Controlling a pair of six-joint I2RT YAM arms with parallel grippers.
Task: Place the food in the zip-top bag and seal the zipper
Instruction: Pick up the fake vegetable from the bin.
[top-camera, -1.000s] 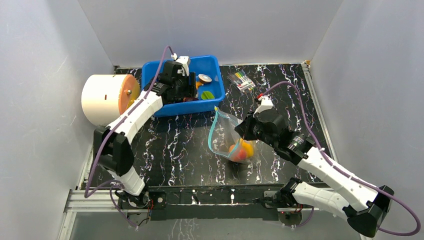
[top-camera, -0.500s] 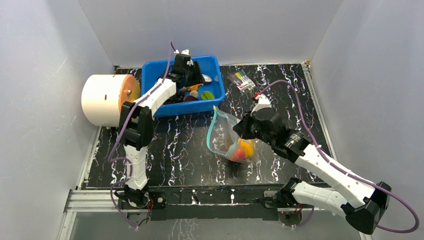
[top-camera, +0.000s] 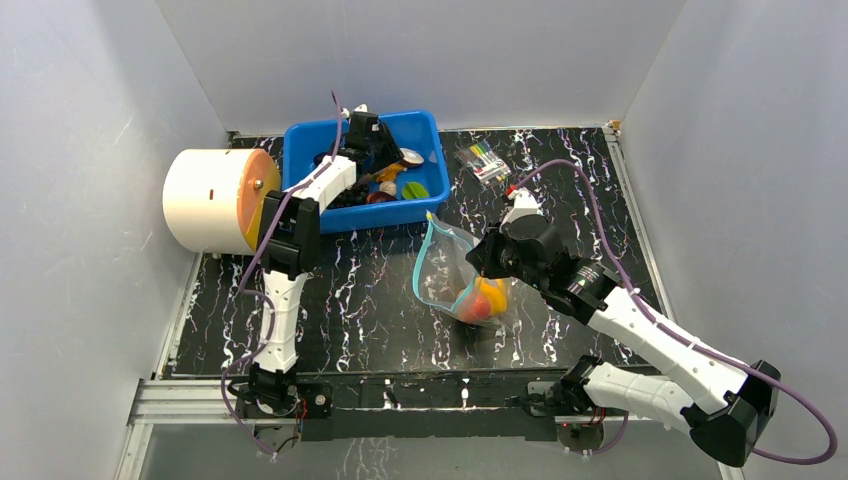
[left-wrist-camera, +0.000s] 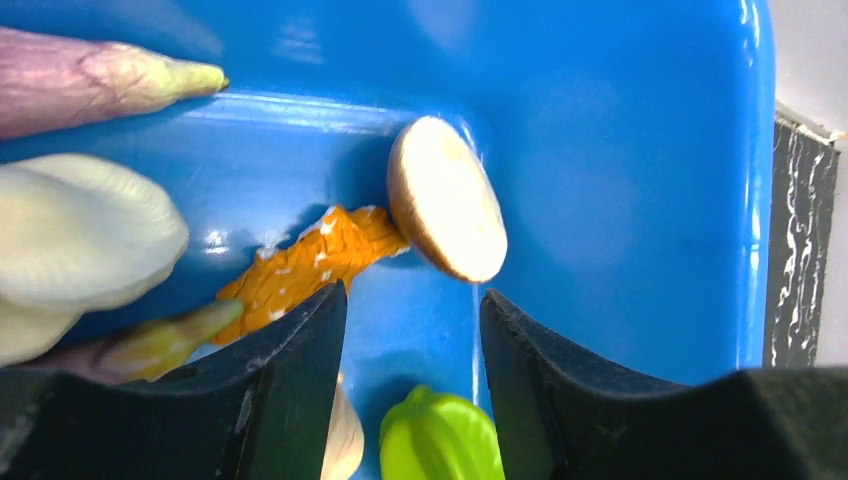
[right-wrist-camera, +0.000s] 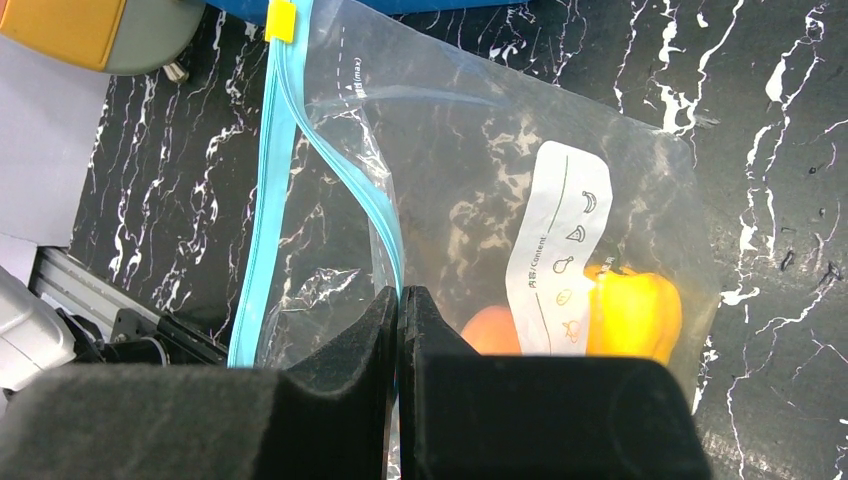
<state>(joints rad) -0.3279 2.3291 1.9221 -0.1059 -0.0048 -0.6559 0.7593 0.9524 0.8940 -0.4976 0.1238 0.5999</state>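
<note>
We have 3 views. The top external camera looks down from high behind the near edge of the table (top-camera: 350, 290), far enough to take all of it in. The left wrist camera sits very close inside the blue bin (left-wrist-camera: 620, 150), facing its floor. The right wrist camera looks down at close range on the zip-top bag (right-wrist-camera: 480, 130). Both appear in the top view too.

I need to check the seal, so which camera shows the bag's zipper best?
Right wrist: the teal zipper runs close-up, strips parted, one pinched by the right gripper. Top view shows it small; left wrist misses it.
</note>
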